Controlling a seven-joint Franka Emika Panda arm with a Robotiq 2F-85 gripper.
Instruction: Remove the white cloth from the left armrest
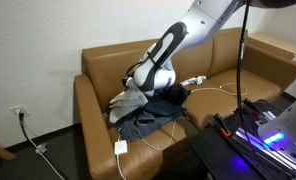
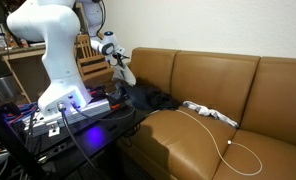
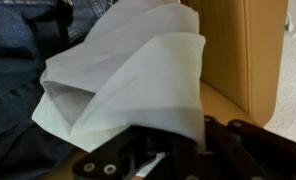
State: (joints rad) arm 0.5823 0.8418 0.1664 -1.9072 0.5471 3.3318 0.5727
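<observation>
We are seeing the cloth (image 3: 128, 75) hanging from the gripper (image 3: 158, 152), with jeans (image 3: 13, 100) lying below it on the sofa (image 1: 103, 62).

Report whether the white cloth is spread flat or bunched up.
Bunched up: the white cloth shows deep folds gathered at the tool.

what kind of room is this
Likely a lounge or living room, maybe in a lab: brown leather sofa, dark clothes heaped on its seat, wall socket by the floor.
</observation>
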